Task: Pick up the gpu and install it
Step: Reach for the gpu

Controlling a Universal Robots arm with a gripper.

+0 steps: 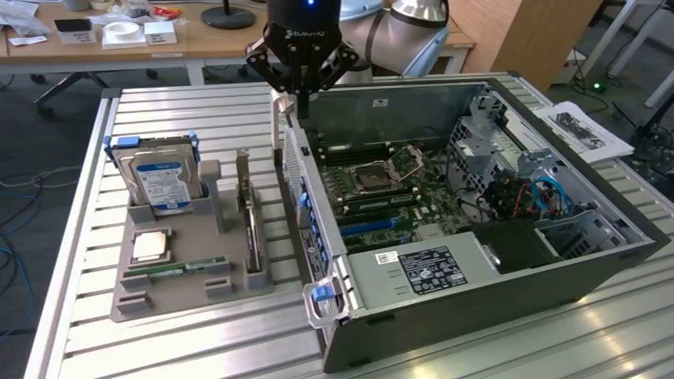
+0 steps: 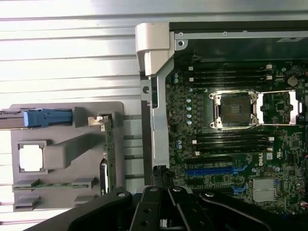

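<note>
Slatted aluminium surface [image 1: 189,110], open black computer case [image 1: 474,316]: pick-up not yet made.
Thin dark gpu [image 1: 251,229] stood edge-on in the grey tray [image 1: 185,294], lower left; empty jaws hung shut, upper centre.

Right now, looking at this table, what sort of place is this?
Probably a robotics lab or workshop: a robot gripper hangs over an open computer case on a slatted metal table, a grey tray beside it holds spare parts such as the gpu, and a cluttered desk stands behind.

Black linkage-bar gripper [image 1: 302,106] is fitted with silver pivot screws [image 2: 152,189]. White lettering [image 1: 305,35] and a blue light [image 1: 308,2] are carried on the black wrist [image 1: 303,17]. Silver-grey rounded arm [image 1: 413,28] joints are noted.
</note>
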